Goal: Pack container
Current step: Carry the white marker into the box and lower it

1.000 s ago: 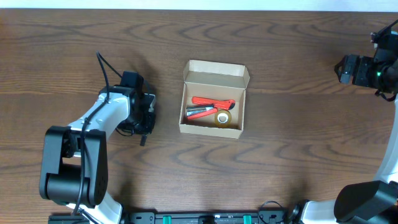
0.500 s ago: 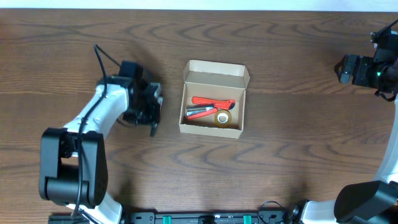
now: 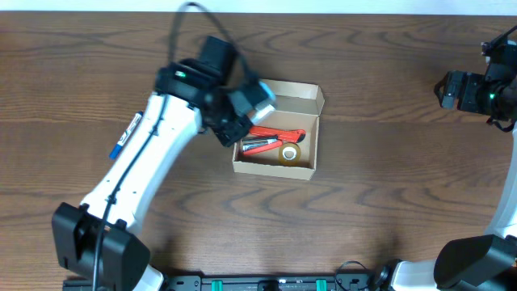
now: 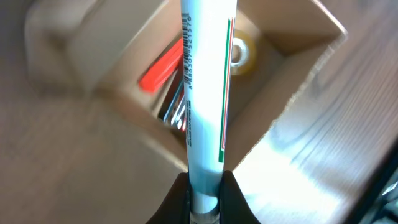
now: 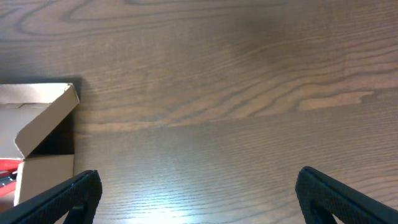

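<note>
Left claw (image 4: 203,190) grips a tube (image 4: 205,93), arm extended forward; right claw (image 5: 200,194) gapes wide.

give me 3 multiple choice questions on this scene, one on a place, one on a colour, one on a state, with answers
1. Where is the white tube?
A. flat on the table, left of the box
B. in the left gripper, over the box
C. flat on the table, right of the box

2. What colour are the handles of the tool in the box?
A. blue
B. yellow
C. red

3. How is the right gripper?
A. open, empty
B. shut on a pen
C. shut on a cup

1 B: the left wrist view shows it pinched at its end above the open box.
2 C: red handles lie beside the tape roll.
3 A: its fingers stand wide apart over bare table.
</note>
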### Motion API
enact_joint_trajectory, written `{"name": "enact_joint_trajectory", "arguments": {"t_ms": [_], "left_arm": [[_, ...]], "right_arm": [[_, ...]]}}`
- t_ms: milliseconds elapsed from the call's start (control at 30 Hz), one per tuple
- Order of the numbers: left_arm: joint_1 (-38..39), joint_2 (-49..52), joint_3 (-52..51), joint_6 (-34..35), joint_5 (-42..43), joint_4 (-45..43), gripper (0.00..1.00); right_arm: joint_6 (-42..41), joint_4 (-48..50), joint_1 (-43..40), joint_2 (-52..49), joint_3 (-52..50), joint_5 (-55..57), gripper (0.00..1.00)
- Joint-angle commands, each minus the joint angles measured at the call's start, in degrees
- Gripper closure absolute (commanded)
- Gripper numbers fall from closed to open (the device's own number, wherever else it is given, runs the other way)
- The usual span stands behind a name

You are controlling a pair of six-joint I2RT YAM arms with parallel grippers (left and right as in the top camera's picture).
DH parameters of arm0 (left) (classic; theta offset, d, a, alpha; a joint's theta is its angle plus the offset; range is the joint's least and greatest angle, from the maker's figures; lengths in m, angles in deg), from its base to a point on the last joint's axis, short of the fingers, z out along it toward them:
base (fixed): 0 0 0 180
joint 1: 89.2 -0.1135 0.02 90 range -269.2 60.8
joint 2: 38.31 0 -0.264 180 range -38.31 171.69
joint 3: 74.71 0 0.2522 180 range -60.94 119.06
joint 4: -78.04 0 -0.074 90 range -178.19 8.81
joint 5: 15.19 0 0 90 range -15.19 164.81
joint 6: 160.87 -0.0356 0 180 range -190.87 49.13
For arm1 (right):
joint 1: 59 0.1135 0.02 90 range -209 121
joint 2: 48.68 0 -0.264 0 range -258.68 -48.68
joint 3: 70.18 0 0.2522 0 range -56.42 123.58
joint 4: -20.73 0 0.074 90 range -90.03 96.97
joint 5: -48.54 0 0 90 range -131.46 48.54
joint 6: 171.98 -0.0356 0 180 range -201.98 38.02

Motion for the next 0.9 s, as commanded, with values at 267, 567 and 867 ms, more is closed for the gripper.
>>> {"name": "enact_joint_trajectory", "arguments": {"t_ms": [267, 567, 867], "left_arm": [[7.3, 1.9, 1.0, -25.3, -12.0, -8.5, 0.94], [7.7, 9.3, 1.0, -28.5, -12.0, -9.8, 0.94], [8.4, 17.6, 1.0, -26.8, -8.5, -11.2, 0.94]], "right_arm": [[0.0, -0.2, 0.1, -0.2, -0.2, -0.7, 0.01], [0.0, 0.0, 0.2, -0.2, -0.2, -0.7, 0.01], [0.0, -0.1, 0.2, -0.2, -0.2, -0.9, 0.01]]}}
